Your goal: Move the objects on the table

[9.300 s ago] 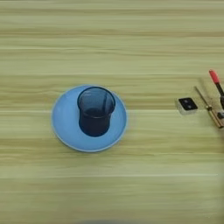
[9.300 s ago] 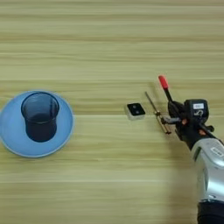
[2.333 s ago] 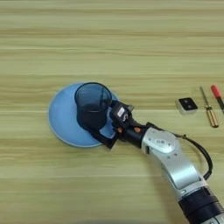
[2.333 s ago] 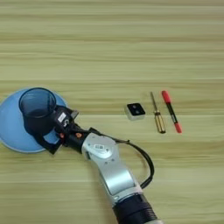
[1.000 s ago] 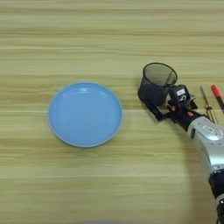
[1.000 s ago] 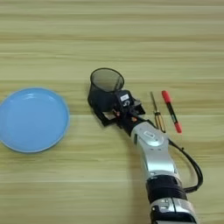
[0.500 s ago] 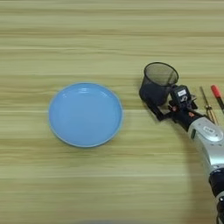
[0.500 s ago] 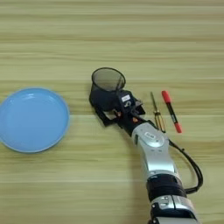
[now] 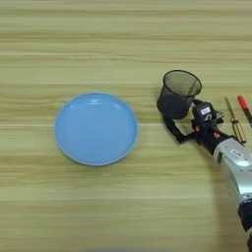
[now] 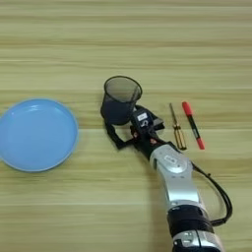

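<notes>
A round light-blue plate point(image 9: 96, 129) lies bare on the left part of the wooden table point(image 9: 98, 39). The dark mesh cup point(image 9: 178, 94) stands to its right, its mouth tipped slightly towards the camera. My right gripper point(image 9: 170, 116) comes in from the lower right and is open at the cup's base; one black finger point(image 10: 114, 136) shows along the near side, the other is hidden behind the cup. Just right of the gripper lie a thin tool with a yellow handle point(image 10: 176, 128) and a black one with a red tip point(image 10: 192, 124).
My silver forearm point(image 10: 173, 178) with its black cable point(image 10: 220, 197) crosses the lower right of the table. The two thin tools lie side by side close to the wrist.
The cup has left the plate, carried right in my gripper to a spot beside the thin tools. Over the last second cup and gripper have hardly moved.
</notes>
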You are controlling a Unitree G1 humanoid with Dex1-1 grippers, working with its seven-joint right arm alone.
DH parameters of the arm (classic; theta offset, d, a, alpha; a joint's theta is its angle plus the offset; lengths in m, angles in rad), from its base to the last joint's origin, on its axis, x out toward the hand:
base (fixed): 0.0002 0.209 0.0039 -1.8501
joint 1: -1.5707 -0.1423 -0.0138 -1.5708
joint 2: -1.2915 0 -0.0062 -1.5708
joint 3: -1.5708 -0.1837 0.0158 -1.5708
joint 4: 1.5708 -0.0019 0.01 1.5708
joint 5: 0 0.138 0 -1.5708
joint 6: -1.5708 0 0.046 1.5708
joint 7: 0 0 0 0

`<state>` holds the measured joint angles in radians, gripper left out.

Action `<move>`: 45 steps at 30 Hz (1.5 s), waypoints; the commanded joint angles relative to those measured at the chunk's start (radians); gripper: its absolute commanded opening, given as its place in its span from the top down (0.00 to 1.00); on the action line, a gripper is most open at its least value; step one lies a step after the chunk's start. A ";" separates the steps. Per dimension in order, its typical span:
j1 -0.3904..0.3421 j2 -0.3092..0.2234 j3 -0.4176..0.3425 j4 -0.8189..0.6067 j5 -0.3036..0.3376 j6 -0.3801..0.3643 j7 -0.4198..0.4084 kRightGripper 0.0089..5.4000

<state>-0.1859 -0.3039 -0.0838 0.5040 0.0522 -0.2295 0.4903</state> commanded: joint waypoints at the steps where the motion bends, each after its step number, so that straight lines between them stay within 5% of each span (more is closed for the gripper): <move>1: -0.004 -0.035 -0.009 -0.129 0.006 0.009 -0.011 0.01; 22: 0.275 -0.029 0.042 -0.633 0.058 0.216 0.061 0.01; 45: 0.201 0.041 0.296 -0.724 -0.035 0.283 0.073 0.01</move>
<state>0.0733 -0.2697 0.2054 -0.1906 0.0206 0.0627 0.5792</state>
